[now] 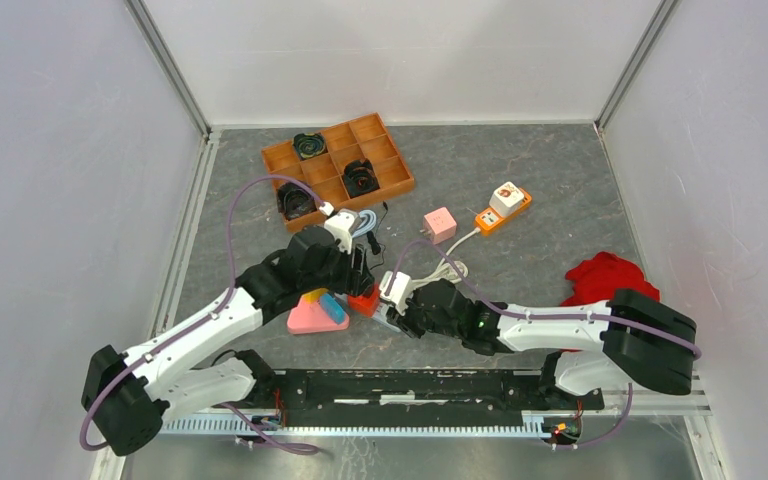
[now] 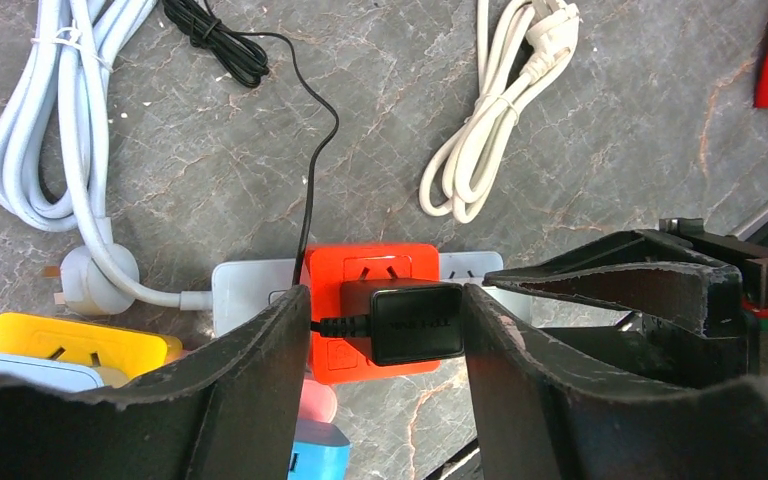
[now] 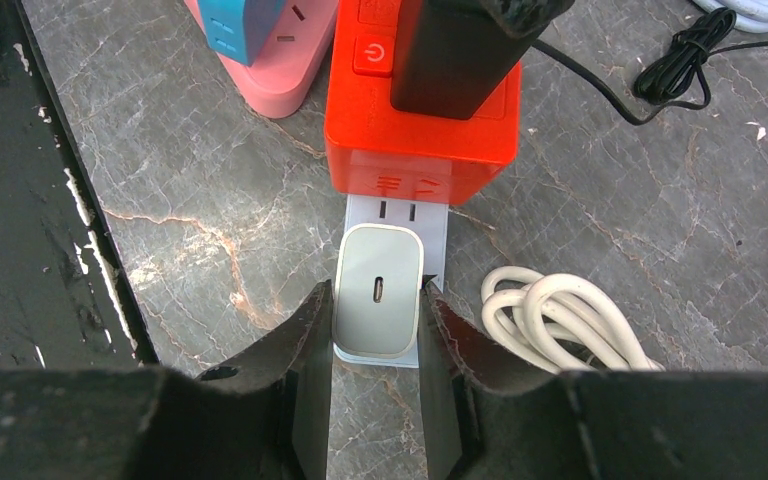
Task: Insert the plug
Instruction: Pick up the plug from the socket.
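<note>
A black adapter plug [image 2: 415, 323] sits on top of an orange socket cube [image 2: 370, 265], which is on a white power strip [image 2: 250, 290]. My left gripper [image 2: 385, 300] is closing on the black plug: one finger is by its body, the other by its cord end. In the right wrist view the plug [image 3: 450, 60] stands upright on the cube [image 3: 420, 150]. My right gripper [image 3: 377, 300] is shut on a white USB charger [image 3: 380, 290] that stands on the strip's end [image 3: 400, 210]. Both grippers meet at the table's middle [image 1: 365, 275] [image 1: 392, 300].
A pink socket block [image 1: 305, 318] with a blue part and a yellow one [image 2: 70, 345] lies left of the cube. A coiled white cable [image 3: 550, 320] and pale blue cable [image 2: 50, 130] lie nearby. An orange tray [image 1: 338, 165], pink cube [image 1: 441, 223], orange strip [image 1: 503, 208], red cloth [image 1: 605, 275].
</note>
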